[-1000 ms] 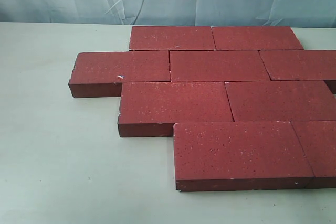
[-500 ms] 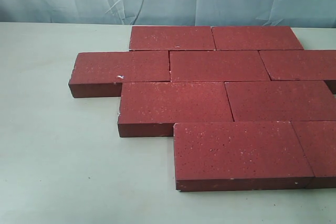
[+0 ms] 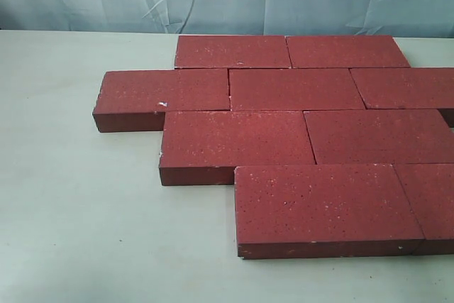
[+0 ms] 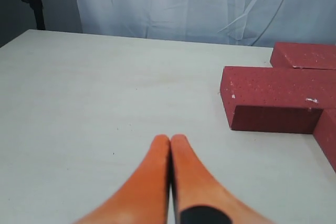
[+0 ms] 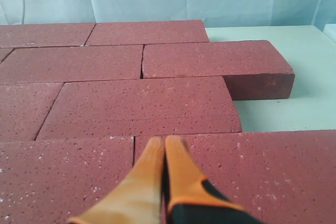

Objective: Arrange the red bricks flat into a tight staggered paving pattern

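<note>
1. Left gripper [image 4: 169, 141]: the orange fingers are pressed together with nothing between them. It hangs above the bare table [image 4: 79, 93], apart from the paving.
2. Right gripper [image 5: 164, 141]: likewise closed and empty. Its tips sit over the nearest course, just beside a joint between two bricks. They do not touch the surface.
3. Red bricks [image 3: 298, 90]: all lie flat on the table in four courses, each offset from the next, with the joints showing as thin dark lines. The left end brick [image 4: 273, 95] projects nearest to the left gripper.
4. Step in hand, as I judge it: final inspection or tightening. The pattern looks complete.
5. Procedure: if a joint needs closing, I would keep the fingers closed, set them low against the brick's end face, and push squarely and slowly along the course so the neighbours do not skew.
6. Arm pose: both wrists point forward at a shallow downward tilt. Neither arm shows in the exterior view, so I cannot report elbow position.
</note>
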Controlling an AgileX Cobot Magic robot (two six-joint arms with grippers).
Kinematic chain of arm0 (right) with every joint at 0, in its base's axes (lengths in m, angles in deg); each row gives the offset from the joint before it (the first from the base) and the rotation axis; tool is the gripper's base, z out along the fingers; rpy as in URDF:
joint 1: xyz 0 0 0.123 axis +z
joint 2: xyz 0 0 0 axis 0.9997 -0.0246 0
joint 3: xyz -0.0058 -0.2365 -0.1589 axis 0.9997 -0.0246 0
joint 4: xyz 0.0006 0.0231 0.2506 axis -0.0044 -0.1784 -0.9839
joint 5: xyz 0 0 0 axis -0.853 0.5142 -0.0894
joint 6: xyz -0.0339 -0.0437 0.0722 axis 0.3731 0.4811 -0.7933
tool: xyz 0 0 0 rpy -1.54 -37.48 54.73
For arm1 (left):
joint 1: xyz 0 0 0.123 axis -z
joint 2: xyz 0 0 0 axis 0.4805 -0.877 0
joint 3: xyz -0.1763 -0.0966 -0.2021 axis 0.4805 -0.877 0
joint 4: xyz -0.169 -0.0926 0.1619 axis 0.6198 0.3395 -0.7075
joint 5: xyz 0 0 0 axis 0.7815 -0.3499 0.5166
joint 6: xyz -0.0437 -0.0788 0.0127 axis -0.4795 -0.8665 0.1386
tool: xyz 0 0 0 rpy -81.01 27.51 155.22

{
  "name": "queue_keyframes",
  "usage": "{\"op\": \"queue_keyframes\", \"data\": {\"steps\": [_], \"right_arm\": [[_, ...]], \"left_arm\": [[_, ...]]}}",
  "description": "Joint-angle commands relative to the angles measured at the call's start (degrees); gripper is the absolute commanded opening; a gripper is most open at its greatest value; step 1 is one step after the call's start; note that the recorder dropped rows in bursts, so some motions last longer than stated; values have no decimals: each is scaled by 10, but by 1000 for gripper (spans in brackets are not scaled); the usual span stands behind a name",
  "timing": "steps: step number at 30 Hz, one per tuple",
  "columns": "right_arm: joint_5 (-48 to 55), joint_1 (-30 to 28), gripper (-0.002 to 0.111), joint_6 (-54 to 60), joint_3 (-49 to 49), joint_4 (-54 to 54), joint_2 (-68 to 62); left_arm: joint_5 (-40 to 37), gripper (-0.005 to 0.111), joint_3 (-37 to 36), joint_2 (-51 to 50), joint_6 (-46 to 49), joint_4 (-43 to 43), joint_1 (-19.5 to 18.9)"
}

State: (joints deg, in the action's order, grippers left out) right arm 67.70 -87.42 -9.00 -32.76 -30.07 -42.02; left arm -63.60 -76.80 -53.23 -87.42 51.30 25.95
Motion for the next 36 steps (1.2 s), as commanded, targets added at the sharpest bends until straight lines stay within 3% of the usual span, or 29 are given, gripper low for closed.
{"op": "queue_keyframes", "data": {"steps": [1,36], "right_arm": [[-8,1,-1,2,-3,3,3],[-8,1,-1,1,-3,-5,3]], "left_arm": [[23,0,-2,3,-2,2,0],[17,0,-2,3,-2,-38,0]]}}
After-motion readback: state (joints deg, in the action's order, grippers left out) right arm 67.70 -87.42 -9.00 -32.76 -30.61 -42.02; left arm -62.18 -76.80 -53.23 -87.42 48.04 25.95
